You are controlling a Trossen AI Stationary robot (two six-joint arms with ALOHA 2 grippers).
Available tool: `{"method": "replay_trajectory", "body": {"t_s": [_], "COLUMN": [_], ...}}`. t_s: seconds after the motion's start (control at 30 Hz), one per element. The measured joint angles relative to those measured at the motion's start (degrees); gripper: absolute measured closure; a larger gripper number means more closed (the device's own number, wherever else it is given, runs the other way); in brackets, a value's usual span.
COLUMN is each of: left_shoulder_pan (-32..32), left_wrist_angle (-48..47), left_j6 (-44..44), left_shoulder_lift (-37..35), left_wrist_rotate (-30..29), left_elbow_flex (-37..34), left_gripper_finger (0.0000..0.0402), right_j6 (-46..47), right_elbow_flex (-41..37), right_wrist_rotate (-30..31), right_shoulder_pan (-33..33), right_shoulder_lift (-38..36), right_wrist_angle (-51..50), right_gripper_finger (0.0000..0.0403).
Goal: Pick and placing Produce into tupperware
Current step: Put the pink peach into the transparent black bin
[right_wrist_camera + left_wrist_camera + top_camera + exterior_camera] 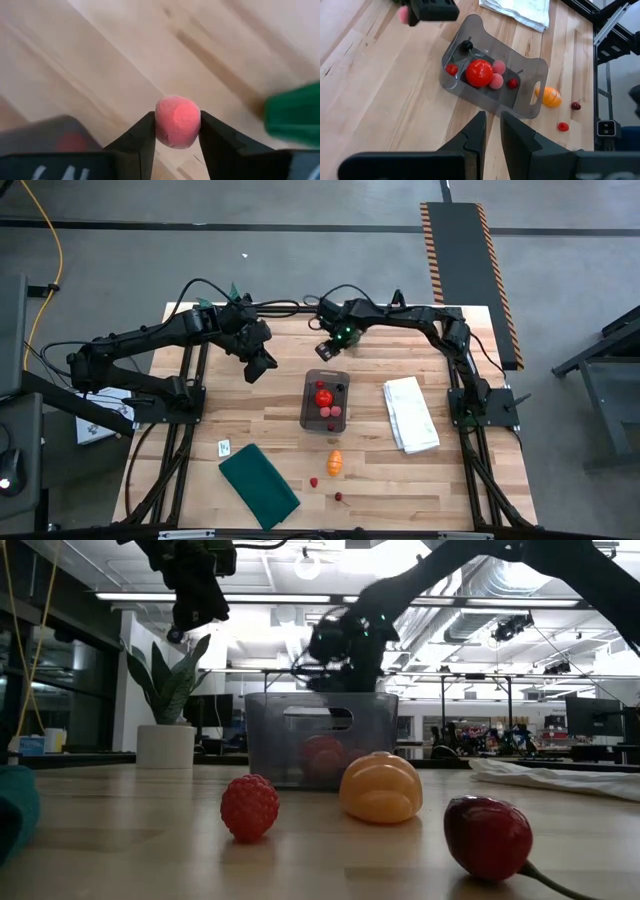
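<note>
From above, the tupperware sits at the middle of the wooden bench, already holding a red ball and a few small pieces. The right claw hangs just beyond the container's far end; the left claw waits apart over bare wood. An orange piece, a raspberry and a dark red berry lie on the near side, between a green cloth and a white cloth.

At bench level, the raspberry, orange piece and berry stand in front of the container — a potted plant behind.

The left wrist view shows its own fingers nearly together, holding nothing, the filled tupperware ahead.

In the right wrist view, the right claw pinches a pink round piece between both fingers — above the wood.
</note>
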Motion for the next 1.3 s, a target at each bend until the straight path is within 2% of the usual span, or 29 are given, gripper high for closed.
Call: {"method": "replay_trajectory", "body": {"t_s": [0.17,0.37,0.53,0.73,1.3], "left_shoulder_pan": [0.0,0.0,0.0,0.0,0.0], "left_wrist_angle": [0.0,-0.5,-1.8,-5.9,-14.9], "left_j6": [0.0,1.3,2.2,4.8,6.2], "left_shoulder_lift": [0.0,0.0,-0.3,-0.3,-0.3], "left_wrist_rotate": [0.0,1.6,2.0,5.4,5.1], "left_elbow_flex": [0.0,0.0,0.0,0.3,11.8], "left_gripper_finger": [0.0356,0.0356,0.0356,0.0356,0.0356], "right_j6": [-4.5,-15.4,-20.4,-24.3,-29.4], "right_elbow_flex": [9.1,20.0,25.3,26.1,25.5], "right_wrist_rotate": [0.9,1.7,2.2,2.4,1.1], "right_shoulder_pan": [0.0,1.4,3.5,6.4,14.0], "right_shoulder_lift": [0.0,-0.1,-0.1,-0.1,-0.1], "right_wrist_angle": [-5.1,-17.0,-23.5,-27.4,-28.6], "right_gripper_finger": [0.0284,0.0284,0.0284,0.0284,0.0284]}}
